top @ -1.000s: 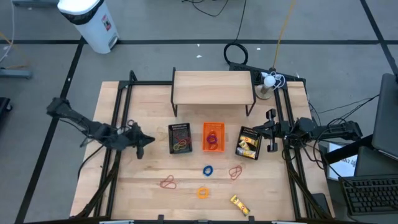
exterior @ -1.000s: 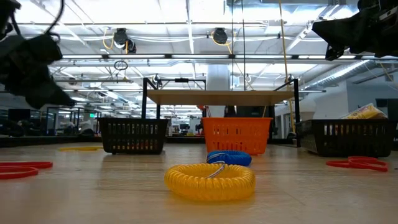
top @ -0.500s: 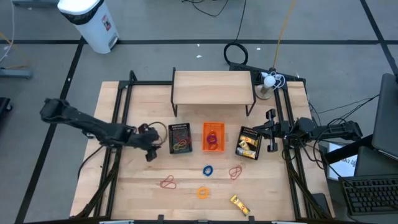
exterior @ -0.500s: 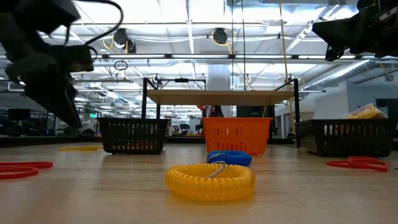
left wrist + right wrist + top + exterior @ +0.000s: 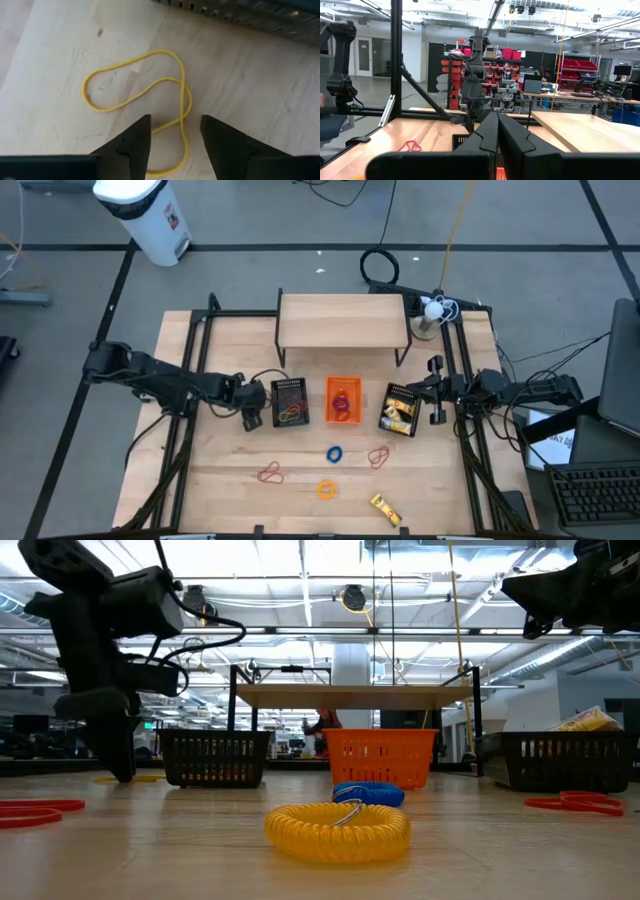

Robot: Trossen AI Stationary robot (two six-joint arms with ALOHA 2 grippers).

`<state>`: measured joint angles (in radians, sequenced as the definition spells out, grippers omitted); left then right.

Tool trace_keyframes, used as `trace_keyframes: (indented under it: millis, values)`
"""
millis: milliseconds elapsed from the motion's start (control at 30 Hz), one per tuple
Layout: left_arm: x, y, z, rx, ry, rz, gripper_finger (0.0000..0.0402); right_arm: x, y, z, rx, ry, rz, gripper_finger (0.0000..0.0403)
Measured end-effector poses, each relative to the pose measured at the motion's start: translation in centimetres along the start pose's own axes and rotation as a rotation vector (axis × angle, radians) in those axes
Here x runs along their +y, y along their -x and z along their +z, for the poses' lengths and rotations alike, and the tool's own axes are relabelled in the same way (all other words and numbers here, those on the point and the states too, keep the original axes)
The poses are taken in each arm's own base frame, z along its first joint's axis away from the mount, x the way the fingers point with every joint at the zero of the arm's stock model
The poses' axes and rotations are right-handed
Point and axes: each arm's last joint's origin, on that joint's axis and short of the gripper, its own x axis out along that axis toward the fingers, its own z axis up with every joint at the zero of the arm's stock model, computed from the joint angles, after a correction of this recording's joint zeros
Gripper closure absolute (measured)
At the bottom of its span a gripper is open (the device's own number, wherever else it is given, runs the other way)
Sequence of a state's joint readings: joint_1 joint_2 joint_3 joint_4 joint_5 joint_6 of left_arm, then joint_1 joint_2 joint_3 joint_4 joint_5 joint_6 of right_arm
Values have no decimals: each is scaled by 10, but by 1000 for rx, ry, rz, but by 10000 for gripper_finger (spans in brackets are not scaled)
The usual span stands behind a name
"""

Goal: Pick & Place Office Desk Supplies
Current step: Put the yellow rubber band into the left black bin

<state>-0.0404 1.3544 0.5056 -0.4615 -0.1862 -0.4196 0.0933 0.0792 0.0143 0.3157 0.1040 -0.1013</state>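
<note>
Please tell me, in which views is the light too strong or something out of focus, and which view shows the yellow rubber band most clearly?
Low view: bright ceiling lights glare behind the trays, and the near yellow coil ring looks soft. Left wrist view: the yellow rubber band on the wood is sharp, evenly lit, between the open left gripper fingers. Right wrist view: the right gripper is dark against a bright room.

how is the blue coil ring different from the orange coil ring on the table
The blue coil ring lies nearer the orange tray; the orange coil ring lies nearer the table's front edge. In the low view the blue coil ring sits behind and is partly hidden, while the orange coil ring shows whole and looks yellow-orange. Both are spiral coils lying flat on the wood, untouched by either gripper.
</note>
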Motion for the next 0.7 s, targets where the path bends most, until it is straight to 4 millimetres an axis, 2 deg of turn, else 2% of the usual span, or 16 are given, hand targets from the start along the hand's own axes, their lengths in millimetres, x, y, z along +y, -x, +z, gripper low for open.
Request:
trace_keyframes:
  millis: [300,400,567,700]
  values:
    - [4,-3,7,-43,11,-25,266,0,0,0,-2,5,0,399]
    - [4,-6,8,-36,-1,-28,299,0,0,0,-2,-1,0,399]
    - [2,-9,8,-17,-36,-45,389,0,0,0,-2,-2,0,399]
    - [0,-5,5,-31,-60,-46,397,0,0,0,-2,-1,0,399]
